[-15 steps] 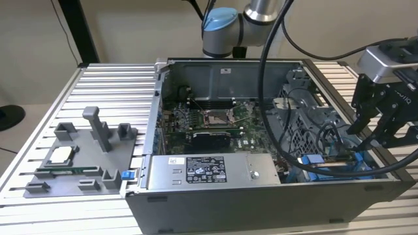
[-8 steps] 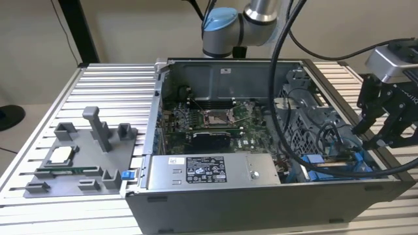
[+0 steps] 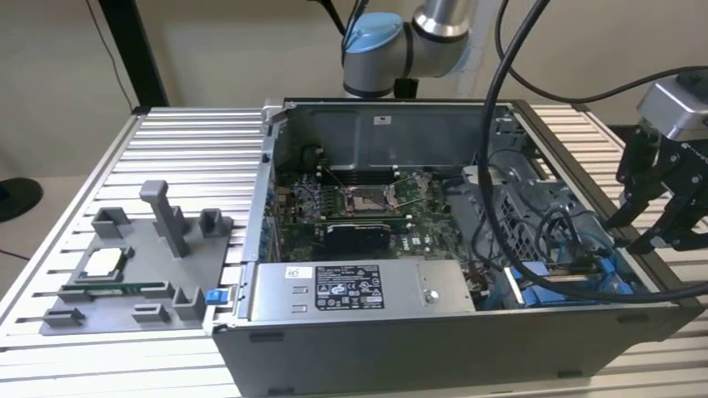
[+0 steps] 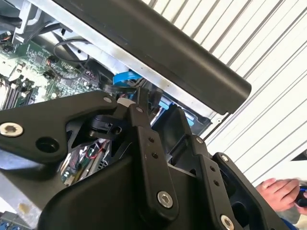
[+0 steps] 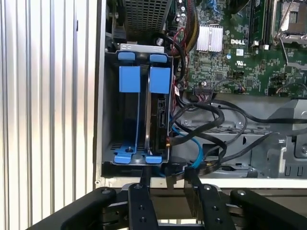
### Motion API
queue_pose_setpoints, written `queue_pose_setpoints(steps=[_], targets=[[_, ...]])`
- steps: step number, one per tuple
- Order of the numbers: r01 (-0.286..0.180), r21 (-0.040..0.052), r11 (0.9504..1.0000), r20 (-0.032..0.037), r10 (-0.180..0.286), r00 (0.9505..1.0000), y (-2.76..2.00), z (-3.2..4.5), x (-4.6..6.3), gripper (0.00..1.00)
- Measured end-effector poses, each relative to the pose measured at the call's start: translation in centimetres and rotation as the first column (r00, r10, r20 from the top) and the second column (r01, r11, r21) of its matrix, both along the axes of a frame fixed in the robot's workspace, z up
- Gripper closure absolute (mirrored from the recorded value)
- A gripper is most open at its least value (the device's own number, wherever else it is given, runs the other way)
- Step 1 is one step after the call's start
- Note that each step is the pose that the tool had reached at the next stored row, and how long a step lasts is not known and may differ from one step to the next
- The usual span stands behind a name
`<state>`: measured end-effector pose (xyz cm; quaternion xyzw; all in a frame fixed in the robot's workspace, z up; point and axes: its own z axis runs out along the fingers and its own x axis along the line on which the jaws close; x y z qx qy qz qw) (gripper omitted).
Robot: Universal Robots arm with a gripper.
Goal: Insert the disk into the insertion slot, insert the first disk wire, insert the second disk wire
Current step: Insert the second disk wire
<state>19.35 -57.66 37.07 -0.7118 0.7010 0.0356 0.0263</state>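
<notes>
In the first wrist view, the insertion slot (image 5: 139,160) is a grey bay with blue rails and tabs. The disk (image 5: 157,120) stands on edge in its blue carrier, in the compartment nearer the motherboard. The other compartment looks dark and hollow. Black and blue wires (image 5: 201,129) curl beside the bay, and one connector lies against the disk's edge; I cannot tell if it is plugged in. My gripper (image 5: 169,179) hangs above the case's rim in line with the bay, open and holding nothing. In the exterior view the gripper (image 3: 652,228) hovers outside the case's right wall, above the blue bay (image 3: 542,286).
The open computer case (image 3: 443,340) stands on a ribbed aluminium table. A grey power-supply box (image 3: 348,290) and the motherboard (image 3: 354,207) fill its middle. Thick black cables (image 3: 498,124) hang over the case. A grey parts fixture (image 3: 133,265) sits left. A person's hand (image 4: 280,191) rests nearby.
</notes>
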Motion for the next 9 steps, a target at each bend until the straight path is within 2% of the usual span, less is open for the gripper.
queue_pose_setpoints(steps=[9], targets=[[0.0,0.0,1.0,-0.0012,0.0,1.0,0.0,0.0,0.09,0.0]])
